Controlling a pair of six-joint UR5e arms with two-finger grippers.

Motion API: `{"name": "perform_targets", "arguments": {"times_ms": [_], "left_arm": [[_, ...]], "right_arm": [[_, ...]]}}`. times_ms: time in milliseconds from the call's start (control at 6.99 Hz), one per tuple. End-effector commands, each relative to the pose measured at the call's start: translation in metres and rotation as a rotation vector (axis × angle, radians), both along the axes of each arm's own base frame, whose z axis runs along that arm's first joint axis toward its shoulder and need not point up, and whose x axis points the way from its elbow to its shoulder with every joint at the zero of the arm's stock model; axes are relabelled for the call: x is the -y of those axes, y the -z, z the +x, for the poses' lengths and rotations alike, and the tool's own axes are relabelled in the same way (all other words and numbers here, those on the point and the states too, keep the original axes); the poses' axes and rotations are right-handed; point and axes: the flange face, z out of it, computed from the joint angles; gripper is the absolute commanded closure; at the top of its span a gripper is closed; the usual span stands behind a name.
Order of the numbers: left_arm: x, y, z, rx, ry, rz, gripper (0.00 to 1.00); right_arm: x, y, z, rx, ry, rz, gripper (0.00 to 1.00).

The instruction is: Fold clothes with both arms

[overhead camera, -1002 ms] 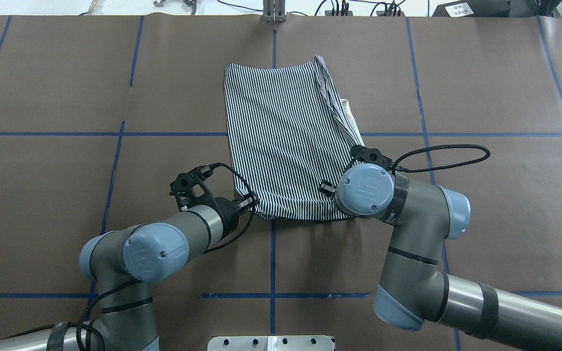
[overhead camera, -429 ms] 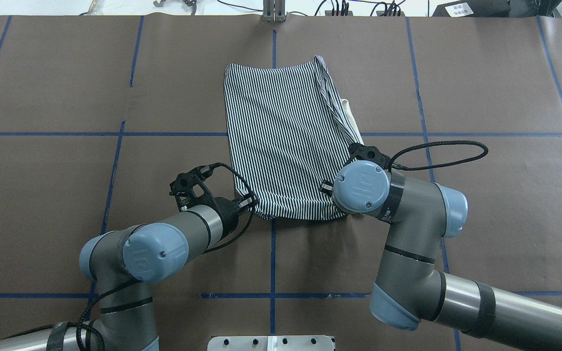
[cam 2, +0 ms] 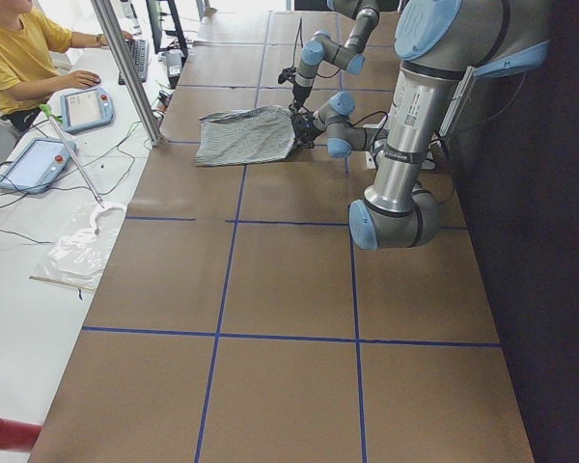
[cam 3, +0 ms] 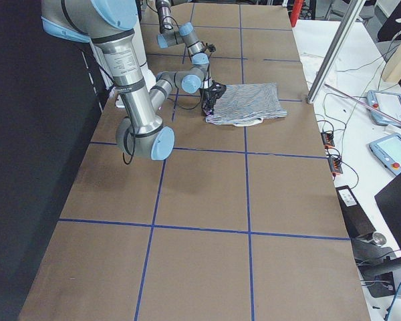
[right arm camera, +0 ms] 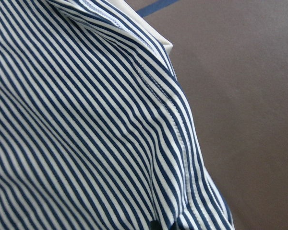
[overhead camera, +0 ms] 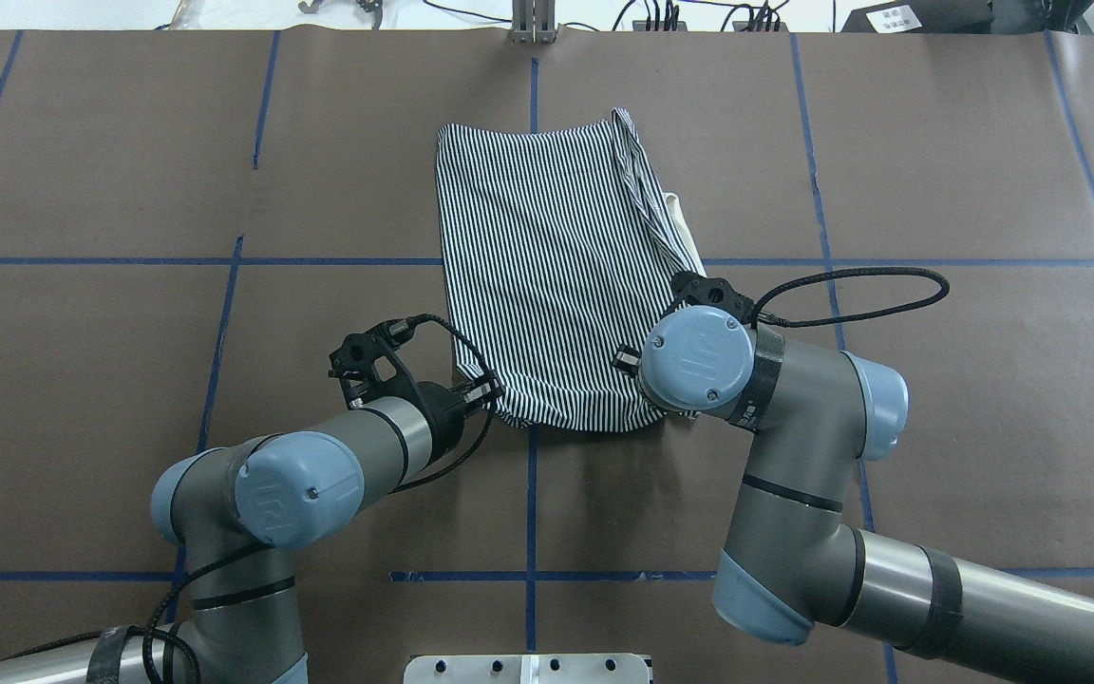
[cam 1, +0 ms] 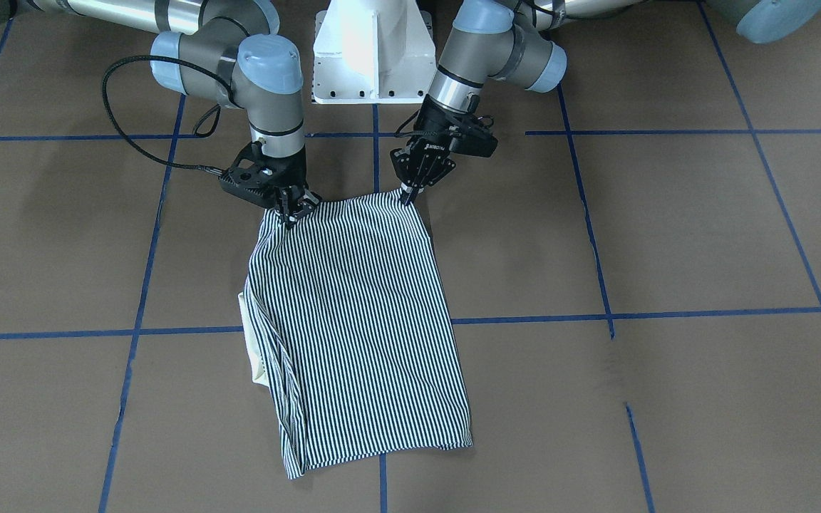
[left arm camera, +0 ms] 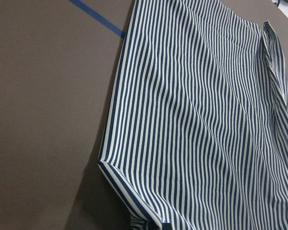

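The left claw is clenching its fingers on the corner of the polo shirt nearest the robot, on the robot's left side of the garment. The right claw is pinching the opposite end of that same near edge. In the overhead view the right claw is lying hidden beneath the wrist joint of the right arm, while the left arm is reaching in low from the other side. Between the two claws the near edge is hanging slightly off the table and sagging in a shallow curve, and the left wrist view is showing the gripped corner raised above the brown surface. Beyond the claws, the striped body of the shirt is lying flat on the table, folded into a long panel that is running away from the robot at a slight slant. It is crossing one of the blue tape lines. Along the robot's right side of the panel, folded layers are overlapping, and a cream collar is sticking out from under them and resting on the table. The far edge of the shirt is lying flat, well apart from both claws. Past the table's far side, a person is sitting at a white desk.
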Motion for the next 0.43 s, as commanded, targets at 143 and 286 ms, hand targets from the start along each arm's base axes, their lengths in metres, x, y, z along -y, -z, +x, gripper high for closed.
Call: {"name": "perform_targets", "arguments": {"times_ms": [143,286], "left_arm": [[-0.017,0.053,-0.049,-0.069,-0.054,0.015,1.0],[-0.034,0.088,-0.087,-0.057,-0.091,0.0,1.0]], "right_arm": [[-0.046,0.081,0.079,0.033,-0.017,-0.004,1.0],[-0.067,0.101,0.102,0.052,-0.011,-0.01,1.0]]}}
